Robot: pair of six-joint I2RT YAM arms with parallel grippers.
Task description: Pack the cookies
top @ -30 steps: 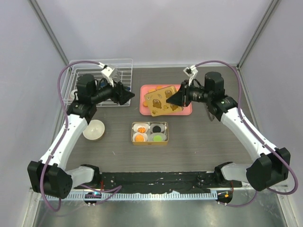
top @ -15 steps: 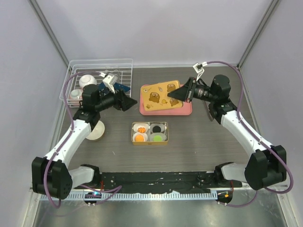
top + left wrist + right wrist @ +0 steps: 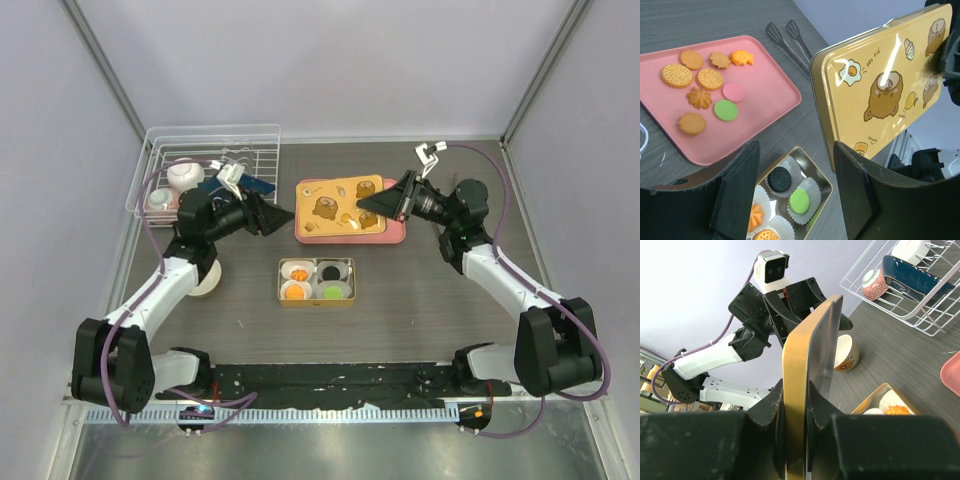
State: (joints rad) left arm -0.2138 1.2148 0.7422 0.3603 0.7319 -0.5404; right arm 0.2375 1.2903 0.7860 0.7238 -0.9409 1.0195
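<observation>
One lid (image 3: 340, 200), clamped edgewise in right pincer (image 3: 796, 400); left pincer (image 3: 796, 185) gapes empty; lower it level onto centre-frame tin (image 3: 280, 282)

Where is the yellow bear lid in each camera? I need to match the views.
Top external: yellow lid at centre, over the pink tray, held by the right tool.
Left wrist: yellow lid in the right half, face-on and tilted.
Right wrist: yellow lid at centre, edge-on and clamped.
Shared landmark: the open tin with paper cups.
</observation>
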